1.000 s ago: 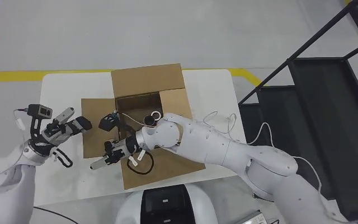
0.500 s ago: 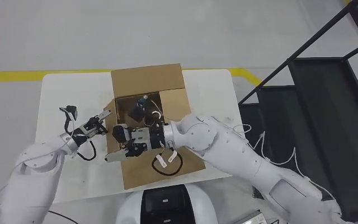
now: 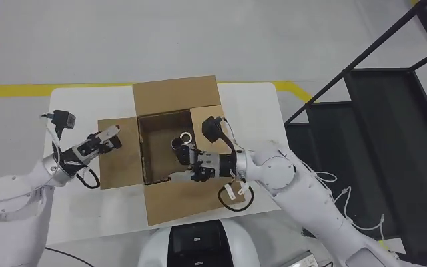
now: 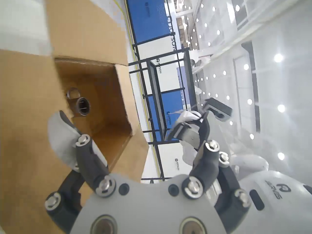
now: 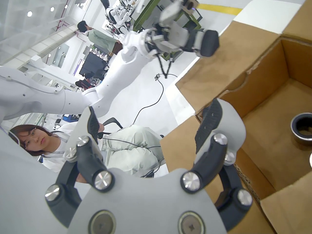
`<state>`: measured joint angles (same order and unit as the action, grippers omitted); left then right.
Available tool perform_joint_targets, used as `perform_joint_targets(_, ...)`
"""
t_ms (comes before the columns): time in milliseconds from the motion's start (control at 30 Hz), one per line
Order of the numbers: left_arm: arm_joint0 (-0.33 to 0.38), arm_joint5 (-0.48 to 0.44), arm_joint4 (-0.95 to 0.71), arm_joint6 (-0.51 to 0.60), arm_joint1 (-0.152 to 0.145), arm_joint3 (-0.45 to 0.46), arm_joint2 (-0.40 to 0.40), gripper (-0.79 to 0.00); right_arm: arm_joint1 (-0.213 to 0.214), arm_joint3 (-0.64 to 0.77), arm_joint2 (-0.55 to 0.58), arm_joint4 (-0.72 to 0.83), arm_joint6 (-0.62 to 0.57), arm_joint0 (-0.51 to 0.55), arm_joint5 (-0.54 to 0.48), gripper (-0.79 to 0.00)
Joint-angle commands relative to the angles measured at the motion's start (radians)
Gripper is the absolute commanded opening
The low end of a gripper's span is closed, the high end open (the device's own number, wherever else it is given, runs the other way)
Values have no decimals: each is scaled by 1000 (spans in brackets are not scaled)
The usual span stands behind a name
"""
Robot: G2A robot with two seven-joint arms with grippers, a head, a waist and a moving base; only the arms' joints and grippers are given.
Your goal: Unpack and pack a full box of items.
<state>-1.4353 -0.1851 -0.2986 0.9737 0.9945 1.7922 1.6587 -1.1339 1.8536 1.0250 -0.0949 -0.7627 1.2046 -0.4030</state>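
One white table (image 3: 73, 107), smooth and matte, carries everything. The cardboard box (image 3: 177, 97) sits mid-table w/ its flaps folded out: back flap toward the far edge, front flap reaching the near edge. It's plain brown corrugated board, and the right wrist view shows a ragged tear along the top of one wall.

The right tool (image 3: 187, 167) hangs over the box interior close to the near wall, jaws spread wide, nothing in them. The left tool (image 3: 107, 139) is over the left flap, toward the table's left edge, also wide and empty. Both have dark ribbed pads on pale curved fingers.

The task's things lie on the box floor, toward its right wall: a short dark metal cylinder (image 3: 179, 142), hollow, w/ a smooth shiny rim, and just beside it a smaller pale ring (image 3: 187, 137).

Risks, as I judge them:
- The cylinder is round and slick. If pinched off-centre it prob. squirts out of the pads or rolls into a corner.
- The ring is thin and low, so the pads may close over it and miss, or shove it against the cylinder.
- The right tool is close to the near wall. A descent w/ jaws this wide could catch the wall or torn edge and drag the box, which looks light.
- The left tool, if lowered, would press on the flap and could tip the box.
- Both arms reaching in together could clash, since the opening is narrow.
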Motion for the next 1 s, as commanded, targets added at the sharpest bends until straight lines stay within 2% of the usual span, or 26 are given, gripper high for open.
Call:
perform_joint_targets(0,27,26,22,15,-1,29,-29,0,7,-1,32,1,-6,23,11,0)
perform_joint_targets(100,94,47,68,14,5,23,-128,0,20,2,86,11,-15,69,34,0)
perform_joint_targets(200,189,64,96,-9,20,-36,-262,0,32,6,147,36,-26,118,36,0)
perform_joint_targets(367,362,23,117,-21,63,-212,-505,0,49,16,249,84,4,206,22,0)
perform_joint_targets(500,474,-16,192,-120,105,-358,-655,0,57,22,300,100,16,255,8,0)
perform_joint_targets(733,592,-42,238,-265,172,-532,-809,0,65,31,334,110,17,300,-7,0)
perform_joint_targets(967,658,-90,192,-286,221,-605,-885,0,70,52,341,104,-6,321,-20,0)
